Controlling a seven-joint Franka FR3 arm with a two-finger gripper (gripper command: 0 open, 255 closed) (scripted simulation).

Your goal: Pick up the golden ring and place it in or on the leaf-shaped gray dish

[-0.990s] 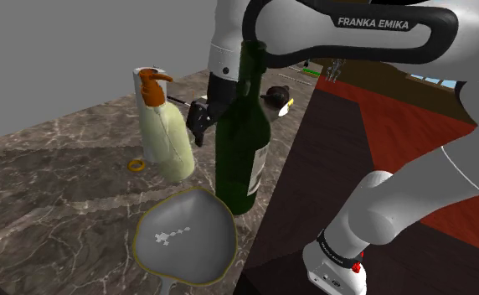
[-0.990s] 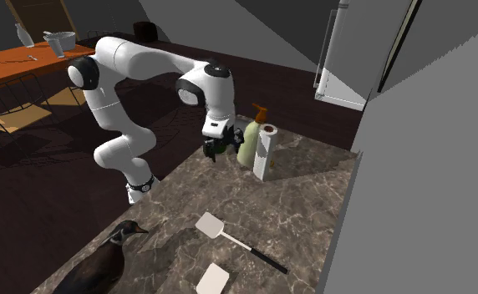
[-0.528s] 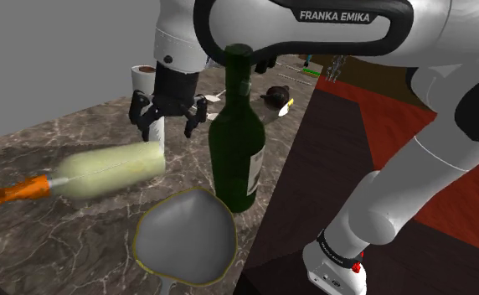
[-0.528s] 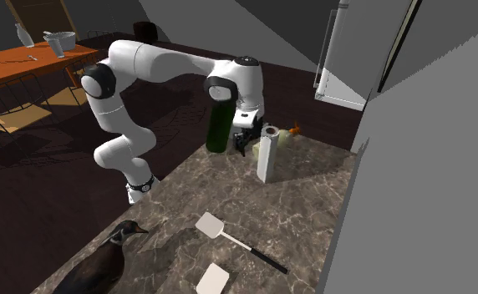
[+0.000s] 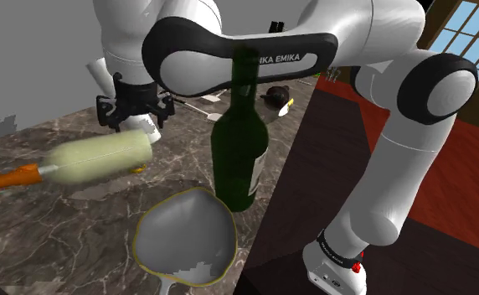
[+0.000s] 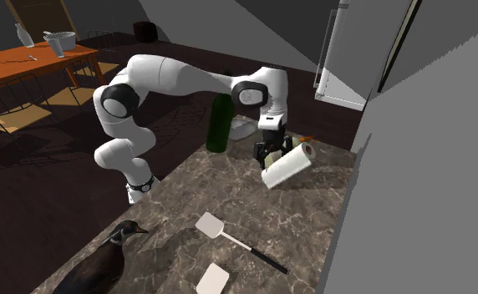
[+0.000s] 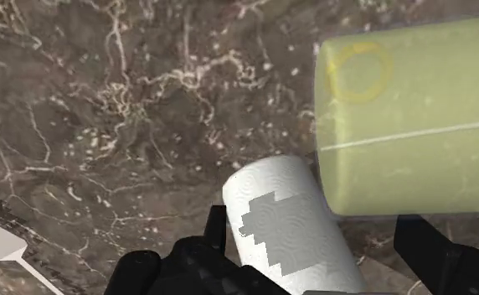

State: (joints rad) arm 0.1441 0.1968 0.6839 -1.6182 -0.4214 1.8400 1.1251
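**RING – ON BENCH, BENEATH SOAP BOTTLE**

Golden ring [image 7: 330,71]: flat on marble bench [image 5: 62,226], seen thru pale-green soap bottle [image 5: 100,159] lying on its side. Hand [image 5: 135,117]: spread wide, grasping nothing; tilted paper roll [image 6: 286,164] betw. fingers. Gray leaf dish [image 5: 183,239]: near bench edge, by upright green bottle [image 5: 239,159].

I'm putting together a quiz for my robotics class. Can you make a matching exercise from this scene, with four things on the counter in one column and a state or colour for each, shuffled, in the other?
Things:
1. wine bottle
2. soap bottle
3. paper roll
4. dish

States:
A. lying on its side
B. leaning at a slant
C. standing upright
D. grey with a yellowish rim

Pairs: 1-C, 2-A, 3-B, 4-D
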